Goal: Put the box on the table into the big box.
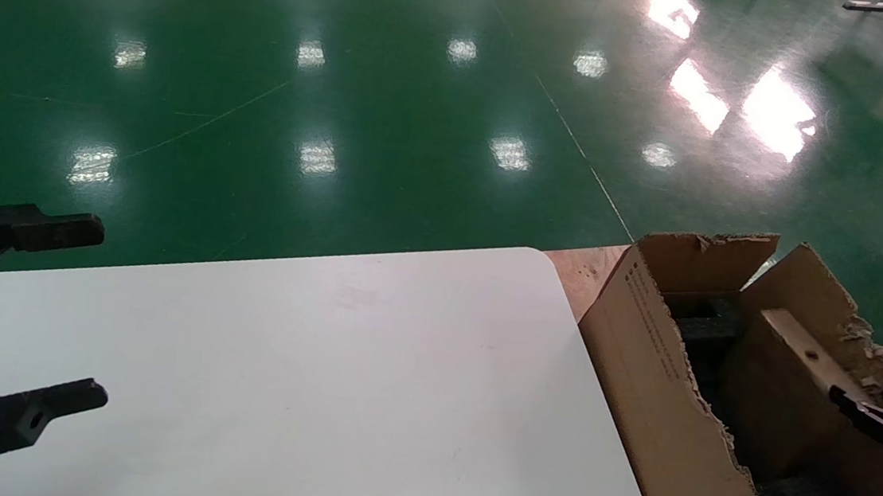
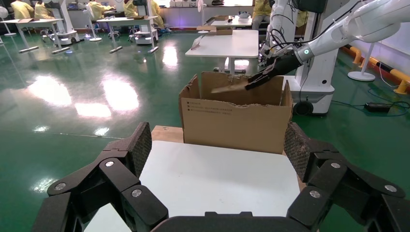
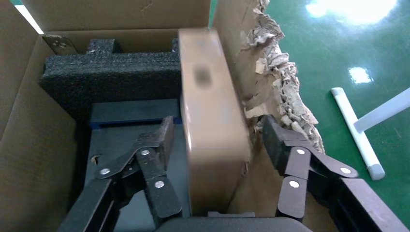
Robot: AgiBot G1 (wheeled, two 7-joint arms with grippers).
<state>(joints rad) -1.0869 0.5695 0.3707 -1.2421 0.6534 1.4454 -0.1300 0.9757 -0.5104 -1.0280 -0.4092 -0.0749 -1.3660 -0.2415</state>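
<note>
The small brown box (image 1: 804, 356) is dropping into the big box (image 1: 655, 363), beside its torn right flap. In the right wrist view the box (image 3: 212, 116) is between the fingers of my right gripper (image 3: 218, 129), which is open with a gap on each side. Black foam (image 3: 111, 72) lies beside and behind it. My right gripper (image 1: 874, 415) hovers over the carton's right side. My left gripper (image 1: 76, 316) hangs open and empty over the left end of the white table (image 1: 319, 365). From the left wrist, the big box (image 2: 232, 121) stands past the table's (image 2: 217, 179) far end.
The carton rests on a wooden surface (image 1: 583, 268) beside the table's rounded corner. A white stand leg (image 3: 358, 130) lies on the green floor just outside the torn flap. Other tables and a robot base (image 2: 314, 92) stand farther off.
</note>
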